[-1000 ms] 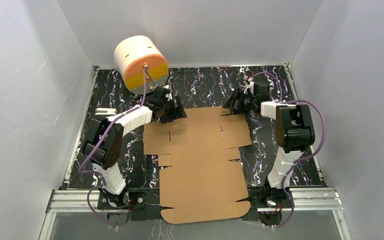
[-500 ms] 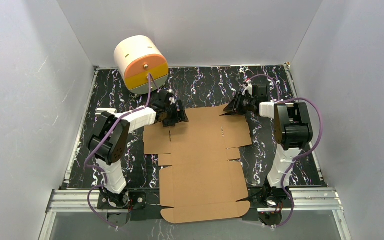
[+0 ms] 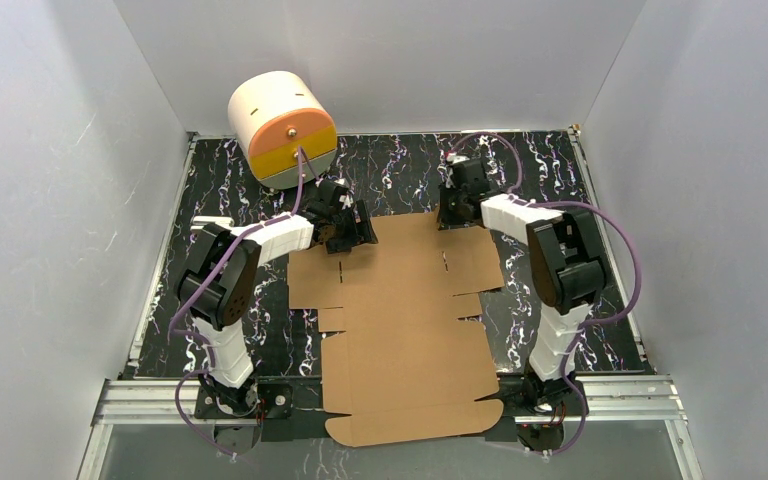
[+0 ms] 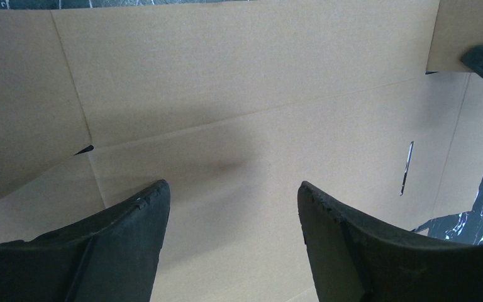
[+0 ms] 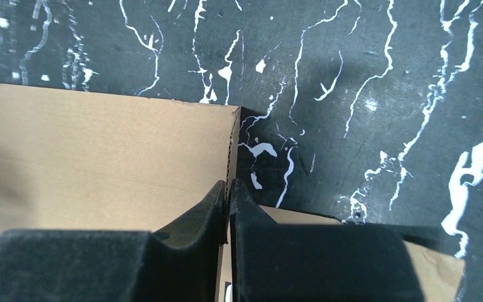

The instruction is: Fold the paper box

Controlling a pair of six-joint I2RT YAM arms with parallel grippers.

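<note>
Quick update: the right arm is swinging in toward the middle. Over the last second the right gripper (image 3: pixel 448 210) has been sliding left along the top edge of the box (image 3: pixel 400 330), and now it's sitting right at the upper right corner of the far flap (image 3: pixel 410 235). In the wrist view its fingers (image 5: pixel 188 226) are pressed tight together right on that corner's edge. We can't tell if any card is actually pinched between them or if they're just poking at it. The left gripper (image 4: pixel 233 184) is barely moving by comparison. It's hanging over the upper left corner of the sheet with its jaws spread wide and nothing in them. The box itself is barely shifting: most of it's lying flat on the table (image 3: pixel 550 160), running from the middle of the frame down to the bottom edge between the two bases, with only the small far right flap lifted. So we're reading this as both arms being at the two far corners. Our guess is the first fold has started, with the right gripper folding that small flap inward.
</note>
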